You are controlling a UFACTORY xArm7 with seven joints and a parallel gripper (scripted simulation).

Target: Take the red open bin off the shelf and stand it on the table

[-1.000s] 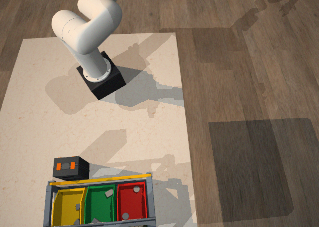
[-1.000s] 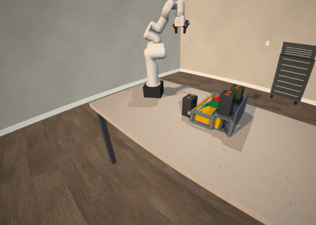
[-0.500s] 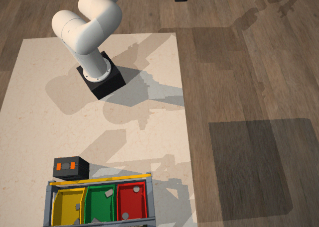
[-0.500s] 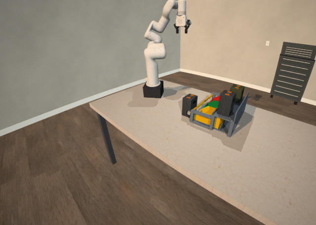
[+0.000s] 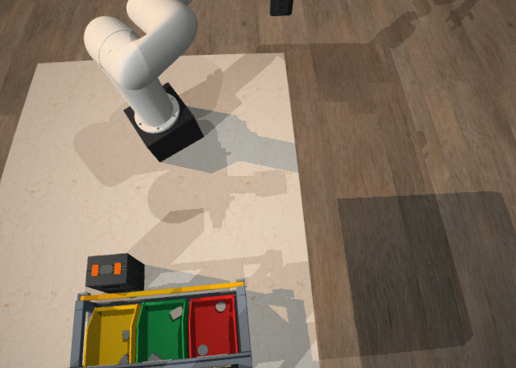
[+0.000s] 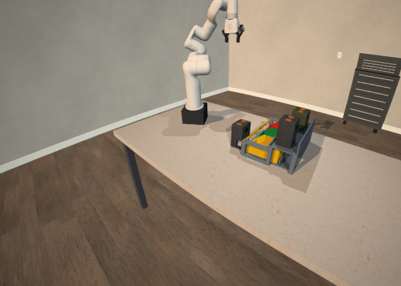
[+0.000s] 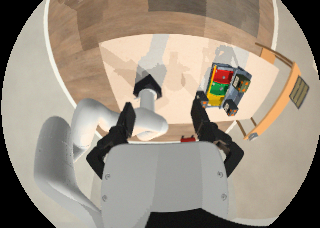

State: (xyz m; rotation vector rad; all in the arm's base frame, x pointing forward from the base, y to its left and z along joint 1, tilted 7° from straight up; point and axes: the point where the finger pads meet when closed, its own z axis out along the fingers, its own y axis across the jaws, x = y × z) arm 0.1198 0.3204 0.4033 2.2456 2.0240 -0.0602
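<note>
Jaws spread wide and empty, the gripper (image 6: 232, 36) hangs high above the table (image 6: 194, 166), well apart from the shelf (image 6: 306, 137). The red bin (image 5: 212, 328) sits in the shelf beside the green bin (image 5: 160, 335).

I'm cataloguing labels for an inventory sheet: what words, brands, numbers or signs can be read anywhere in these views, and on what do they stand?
None: no legible text in any view.
Black case by the shelf: orange patches only, no lettering.
Red bin, green bin, yellow bin: plain, unlabelled.
Two cases on the shelf top: orange marks, no letters visible.
Drawer cabinet: pale stripes, no text.
</note>
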